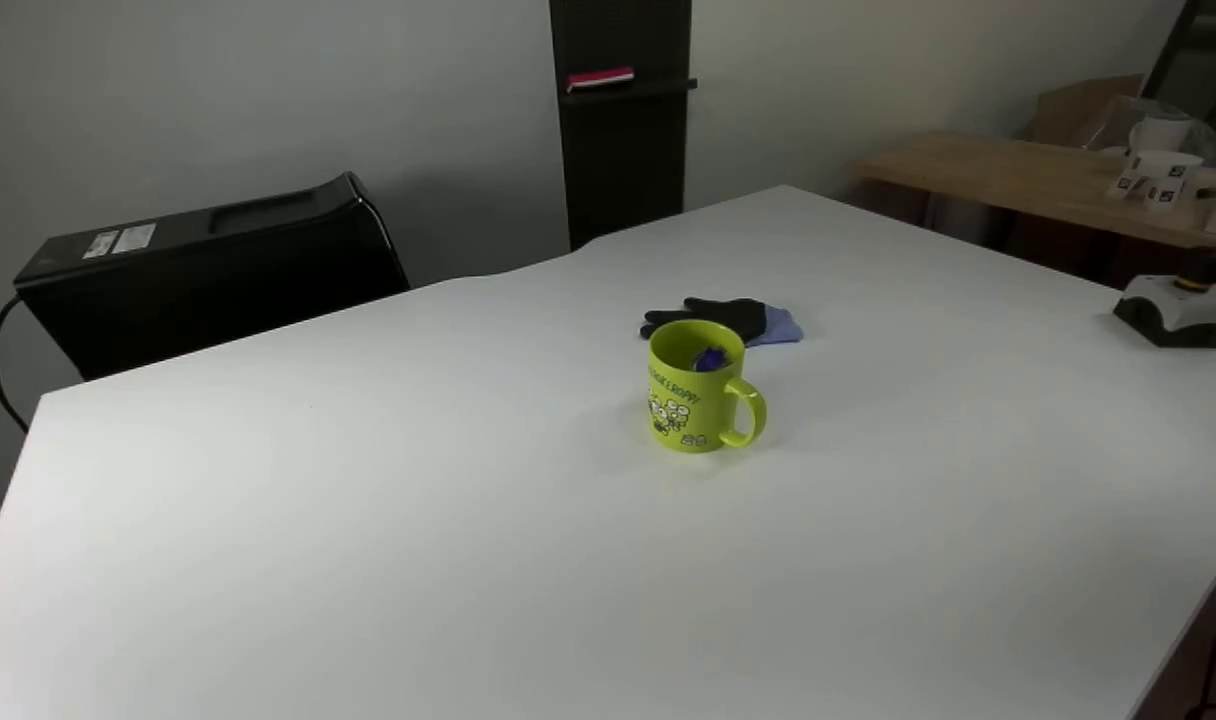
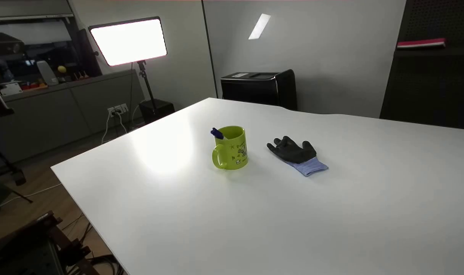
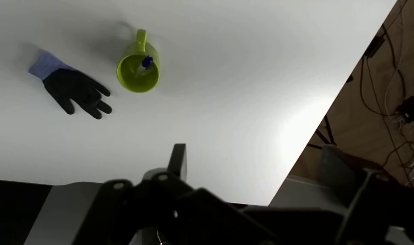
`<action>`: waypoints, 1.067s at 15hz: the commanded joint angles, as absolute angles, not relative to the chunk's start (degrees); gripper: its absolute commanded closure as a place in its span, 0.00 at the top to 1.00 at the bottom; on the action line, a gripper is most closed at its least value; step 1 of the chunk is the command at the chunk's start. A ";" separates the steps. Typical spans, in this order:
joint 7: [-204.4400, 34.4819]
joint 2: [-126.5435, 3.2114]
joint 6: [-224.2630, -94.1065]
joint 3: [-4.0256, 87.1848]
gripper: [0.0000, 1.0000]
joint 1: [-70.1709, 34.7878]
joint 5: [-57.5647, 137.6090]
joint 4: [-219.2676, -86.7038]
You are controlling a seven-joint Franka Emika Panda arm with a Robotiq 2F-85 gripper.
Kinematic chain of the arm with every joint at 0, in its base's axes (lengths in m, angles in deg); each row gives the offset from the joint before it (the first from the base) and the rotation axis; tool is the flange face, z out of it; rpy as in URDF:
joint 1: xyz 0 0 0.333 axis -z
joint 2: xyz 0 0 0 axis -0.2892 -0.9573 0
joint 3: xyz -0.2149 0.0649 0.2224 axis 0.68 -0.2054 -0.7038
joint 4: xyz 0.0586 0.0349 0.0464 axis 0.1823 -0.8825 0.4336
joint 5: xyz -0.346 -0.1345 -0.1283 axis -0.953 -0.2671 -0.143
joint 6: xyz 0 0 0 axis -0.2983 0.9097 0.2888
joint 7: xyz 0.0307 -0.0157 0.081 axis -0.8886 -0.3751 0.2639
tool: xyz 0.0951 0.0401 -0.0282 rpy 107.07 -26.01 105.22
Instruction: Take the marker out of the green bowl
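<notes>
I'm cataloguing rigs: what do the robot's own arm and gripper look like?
Only the gripper shows clearly, in the wrist view: a black, jointed body with small, round, paler pins. One finger is a narrow, blocky bar with a lighter grey inner face. The rest is too dark to tell markings or cables.

In both exterior views, the flat white tabletop (image 1: 368, 550) and the lime-green cylindrical mug (image 1: 695, 408) are shared, viewed obliquely from above, well back, from differing angles, towards a plain grey wall (image 2: 331, 53); in the wrist view they are faced steeply from overhead.
</notes>
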State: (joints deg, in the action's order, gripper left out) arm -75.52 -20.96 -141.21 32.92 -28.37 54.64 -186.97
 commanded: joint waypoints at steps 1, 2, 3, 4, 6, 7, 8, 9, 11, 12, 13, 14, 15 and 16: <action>-75.36 -20.99 -141.04 32.43 1.00 -27.78 54.87 -186.83; -75.36 -20.99 -141.04 32.43 1.00 -27.78 54.87 -186.83; -75.36 -20.99 -141.04 32.43 1.00 -27.78 54.87 -186.83; -75.36 -20.99 -141.04 32.43 1.00 -27.78 54.87 -186.83; -75.03 -21.57 -141.54 32.24 1.00 -27.90 54.85 -187.35; -74.78 -21.76 -141.79 32.23 1.00 -27.96 54.98 -187.77; -74.70 -22.00 -141.74 32.23 1.00 -28.00 55.17 -188.17; -74.69 -22.17 -142.50 32.13 1.00 -27.94 55.18 -188.91; -74.71 -22.70 -143.92 31.96 1.00 -27.82 54.91 -190.13; -74.68 -22.93 -144.98 31.77 1.00 -27.73 54.46 -190.86; -74.47 -23.26 -146.08 31.67 1.00 -27.75 54.25 -191.48; -74.11 -23.60 -147.12 31.63 1.00 -27.85 54.23 -192.18; -74.05 -23.90 -148.28 31.50 1.00 -27.84 54.04 -192.89; -73.92 -24.25 -149.41 31.47 1.00 -27.84 53.96 -193.61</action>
